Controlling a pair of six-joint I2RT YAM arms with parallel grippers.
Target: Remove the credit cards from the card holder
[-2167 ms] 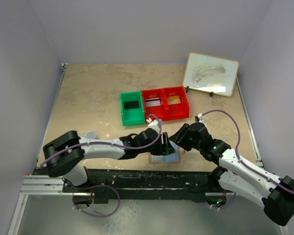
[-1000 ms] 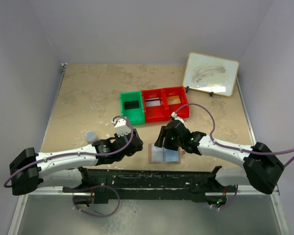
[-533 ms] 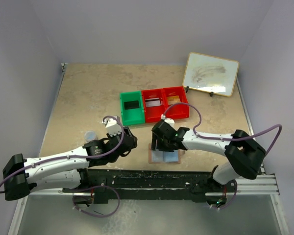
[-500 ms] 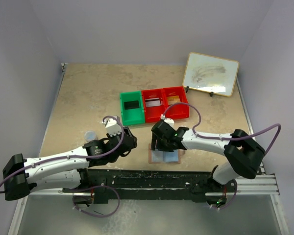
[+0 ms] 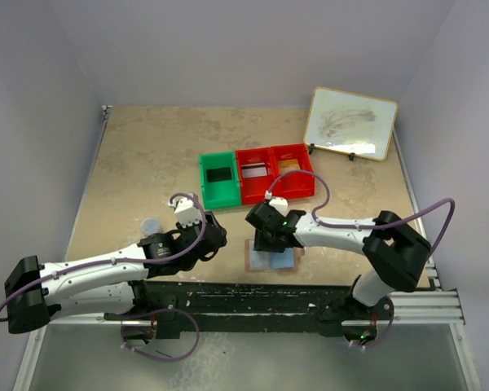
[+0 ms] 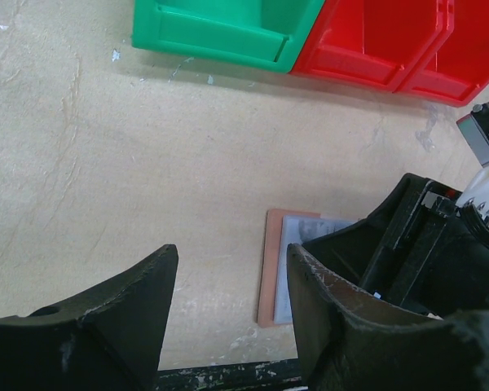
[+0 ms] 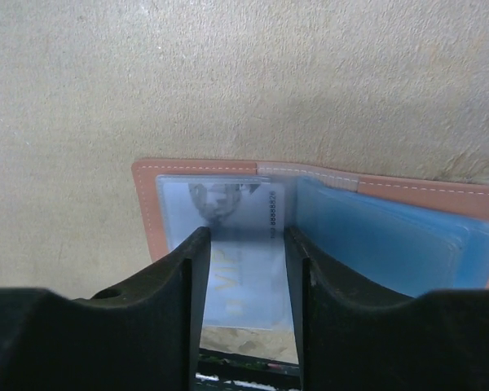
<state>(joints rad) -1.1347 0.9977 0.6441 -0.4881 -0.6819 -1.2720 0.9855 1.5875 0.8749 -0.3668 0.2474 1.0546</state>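
Observation:
The tan-pink card holder (image 5: 270,259) lies open near the table's front edge, its pale blue inside (image 7: 391,244) facing up. My right gripper (image 5: 265,239) points down over its left half. A white-grey credit card (image 7: 244,273) with "VIP" on it sticks out of the left pocket toward the near edge, wider than the gap between my right gripper's (image 7: 245,235) two fingers, the left of which is over its face. My left gripper (image 5: 216,236) hovers open left of the holder (image 6: 270,261), nothing between its fingers (image 6: 155,277). Other credit cards lie in the bins: black (image 5: 219,175), white (image 5: 255,171), gold (image 5: 288,166).
A green bin (image 5: 206,189) and two red bins (image 5: 275,191) stand in a row behind the holder. A framed whiteboard (image 5: 350,122) leans at the back right. A small grey cap (image 5: 150,222) sits at the left. The black rail (image 5: 253,293) runs along the front edge.
My right gripper has shifted left over the holder's left pocket and its fingers have narrowed over the white-grey card. The left arm drew back left a second ago and has since stayed still.

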